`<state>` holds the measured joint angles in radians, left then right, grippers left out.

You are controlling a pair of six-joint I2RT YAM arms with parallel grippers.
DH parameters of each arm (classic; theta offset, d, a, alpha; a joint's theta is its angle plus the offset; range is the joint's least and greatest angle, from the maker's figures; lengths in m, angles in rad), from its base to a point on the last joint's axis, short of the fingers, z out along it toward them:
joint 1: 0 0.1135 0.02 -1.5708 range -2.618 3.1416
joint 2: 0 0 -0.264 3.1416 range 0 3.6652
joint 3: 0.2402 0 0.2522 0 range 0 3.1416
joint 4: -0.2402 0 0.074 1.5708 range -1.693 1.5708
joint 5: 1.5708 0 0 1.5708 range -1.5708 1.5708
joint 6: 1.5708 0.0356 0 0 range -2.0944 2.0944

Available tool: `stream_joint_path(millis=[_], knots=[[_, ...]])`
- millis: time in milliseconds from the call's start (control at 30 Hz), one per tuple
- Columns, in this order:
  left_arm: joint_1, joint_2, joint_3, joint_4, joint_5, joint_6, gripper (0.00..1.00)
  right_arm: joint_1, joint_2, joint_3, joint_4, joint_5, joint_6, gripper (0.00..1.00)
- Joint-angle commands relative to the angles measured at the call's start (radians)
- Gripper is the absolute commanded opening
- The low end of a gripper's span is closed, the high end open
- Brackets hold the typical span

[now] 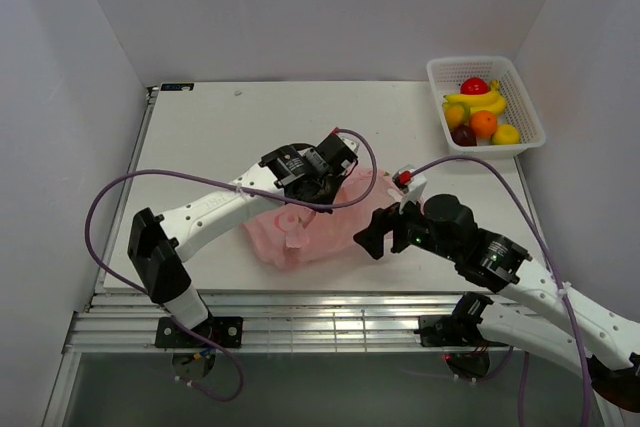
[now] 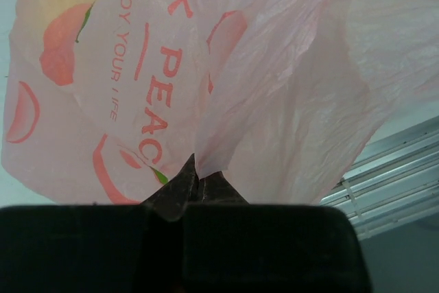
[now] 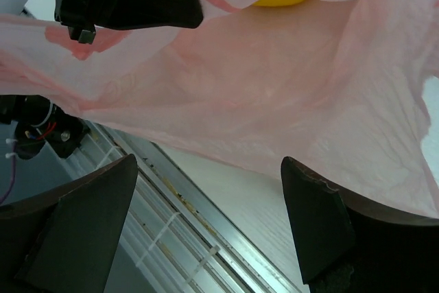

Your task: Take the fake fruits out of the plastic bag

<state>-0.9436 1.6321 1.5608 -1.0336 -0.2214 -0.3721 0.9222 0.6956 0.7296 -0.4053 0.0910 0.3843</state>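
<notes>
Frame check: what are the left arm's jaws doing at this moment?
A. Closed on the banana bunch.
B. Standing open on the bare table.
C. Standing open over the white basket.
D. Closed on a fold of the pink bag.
D: the left wrist view shows the left arm's jaws pressed together with a fold of the pink bag pinched between them.

Left gripper [image 2: 197, 184] closed, 2 dark fingertips [image 2: 177, 193] pressed together, pinching gathered fold of plastic bag [image 2: 288, 80]. Pink translucent film rises from pinch, creased, spreading wide above. Red lettering [image 2: 161, 87] and peach prints [image 2: 62, 49] on bag's left panel. Yellowish patch shows through film near top; source unclear. Grooved metal rail [image 2: 384, 180] beside bag's right side.
</notes>
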Motion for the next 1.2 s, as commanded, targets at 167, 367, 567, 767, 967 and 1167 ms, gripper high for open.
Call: stream_joint_path(millis=[167, 367, 567, 767, 967, 1167], knots=[[-0.075, -0.037, 0.176, -0.086, -0.214, -0.086, 0.00, 0.001, 0.211, 0.013, 0.391, -0.024, -0.107, 0.90], [-0.098, -0.003, 0.262, -0.155, -0.311, -0.142, 0.00, 0.001, 0.405, -0.036, 0.617, 0.162, -0.105, 0.90], [-0.103, -0.038, 0.252, -0.149, -0.351, -0.165, 0.00, 0.001, 0.493, -0.180, 0.632, 0.247, 0.039, 0.90], [-0.103, -0.072, 0.213, -0.134, -0.369, -0.174, 0.00, 0.001, 0.426, -0.323, 0.666, 0.245, 0.094, 0.90], [-0.103, -0.103, 0.165, -0.039, -0.288, -0.137, 0.00, 0.001, 0.384, -0.276, 0.680, 0.291, 0.045, 0.90], [-0.104, -0.100, 0.159, -0.011, -0.233, -0.131, 0.00, 0.000, 0.470, -0.154, 0.703, 0.351, 0.062, 0.90]])
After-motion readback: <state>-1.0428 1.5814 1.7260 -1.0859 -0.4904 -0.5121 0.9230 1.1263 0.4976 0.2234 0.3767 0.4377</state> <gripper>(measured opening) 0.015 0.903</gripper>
